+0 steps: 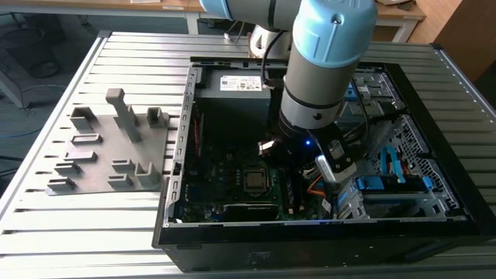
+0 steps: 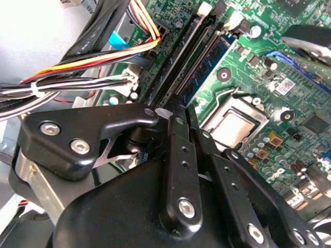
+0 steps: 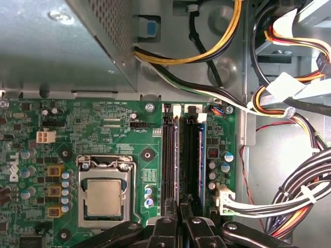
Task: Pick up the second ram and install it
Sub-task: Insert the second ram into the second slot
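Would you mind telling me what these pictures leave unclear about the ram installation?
- Both wrist views: the end effector covers the near end of the memory slots, so whether it holds the second ram is unclear.
- Exterior view: the arm hides the far part of those slots.
- First wrist view: slot latches too small to judge.

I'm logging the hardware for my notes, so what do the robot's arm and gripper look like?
The arm is a thick grey tube with rounded light-blue joint caps, and a black cable runs down along it. A black wrist section below carries a small blue light. In both wrist views the gripper is matte black, built from flat linkage bars joined with silver screws and narrowing to slim fingers.
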Available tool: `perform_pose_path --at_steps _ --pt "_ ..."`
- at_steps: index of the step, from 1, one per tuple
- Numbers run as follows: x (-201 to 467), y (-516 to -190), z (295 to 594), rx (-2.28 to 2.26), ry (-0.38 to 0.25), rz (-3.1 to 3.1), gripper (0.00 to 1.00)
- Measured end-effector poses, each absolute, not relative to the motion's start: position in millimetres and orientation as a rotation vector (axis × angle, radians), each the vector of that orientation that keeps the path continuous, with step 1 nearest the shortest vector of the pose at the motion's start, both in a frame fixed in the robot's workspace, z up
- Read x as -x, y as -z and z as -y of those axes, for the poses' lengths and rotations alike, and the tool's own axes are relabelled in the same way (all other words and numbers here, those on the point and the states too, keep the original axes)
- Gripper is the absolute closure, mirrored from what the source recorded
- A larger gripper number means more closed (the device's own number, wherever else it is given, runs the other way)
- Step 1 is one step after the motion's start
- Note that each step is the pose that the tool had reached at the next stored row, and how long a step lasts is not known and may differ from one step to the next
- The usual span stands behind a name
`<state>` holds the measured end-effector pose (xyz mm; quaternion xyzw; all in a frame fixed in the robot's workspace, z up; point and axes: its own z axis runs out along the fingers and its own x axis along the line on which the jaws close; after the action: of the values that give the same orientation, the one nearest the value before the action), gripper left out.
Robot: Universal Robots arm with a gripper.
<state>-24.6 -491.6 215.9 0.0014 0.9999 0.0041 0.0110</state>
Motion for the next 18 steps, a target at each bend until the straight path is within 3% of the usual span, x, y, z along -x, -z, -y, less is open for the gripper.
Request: perform_pose_path --at_steps 18 --pt "24.9 -206.2 489.7 -0.018 -0.012 -3.12 0.86"
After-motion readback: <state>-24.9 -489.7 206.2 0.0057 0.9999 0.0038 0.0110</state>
